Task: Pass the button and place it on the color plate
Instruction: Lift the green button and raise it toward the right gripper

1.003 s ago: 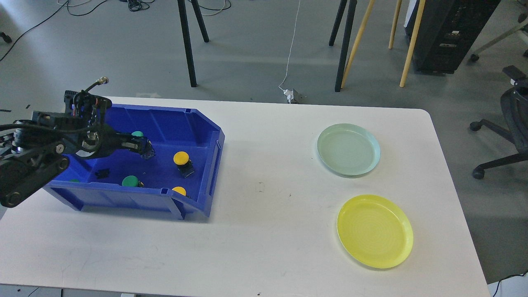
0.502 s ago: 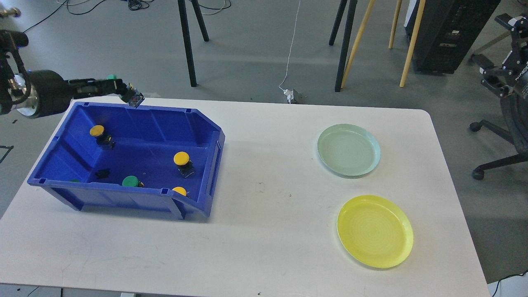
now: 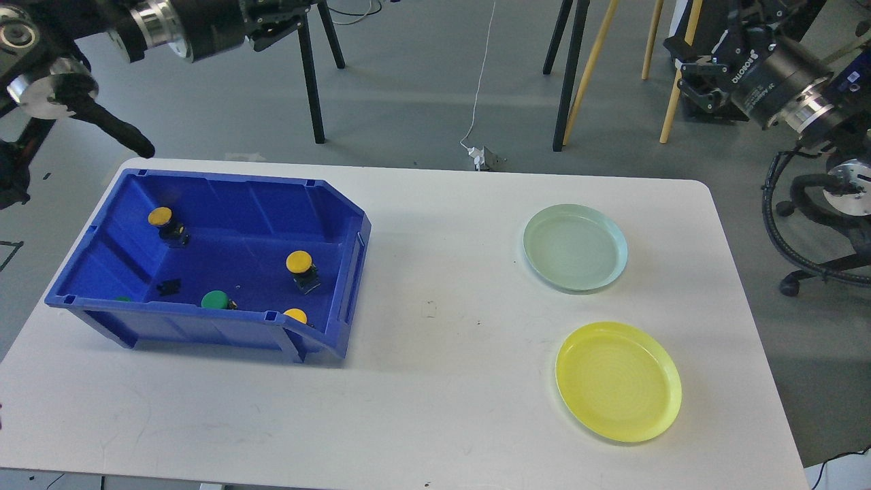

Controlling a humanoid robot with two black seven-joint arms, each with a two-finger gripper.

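Note:
A blue bin (image 3: pixel 340 286) on the left of the white table holds yellow buttons (image 3: pixel 299 259) (image 3: pixel 160 216) (image 3: pixel 295 314) and a green button (image 3: pixel 215 299). A pale green plate (image 3: pixel 575 246) and a yellow plate (image 3: pixel 618 381) lie on the right. My left gripper (image 3: pixel 275 17) is high at the top edge, above and behind the bin; its fingertips are cut off by the view's top edge, and the green button it carried does not show. My right gripper (image 3: pixel 694 58) is raised at the upper right, behind the table, dark and hard to read.
A green sliver (image 3: pixel 122 298) and a small black part (image 3: pixel 168 286) lie at the bin's front left. Black and wooden stand legs (image 3: pixel 309 75) stand on the floor behind the table. An office chair (image 3: pixel 844 204) is at the right.
My left arm has risen from the bin with a green button, up and right to the top edge of the view. My right arm has come further into view at the upper right.

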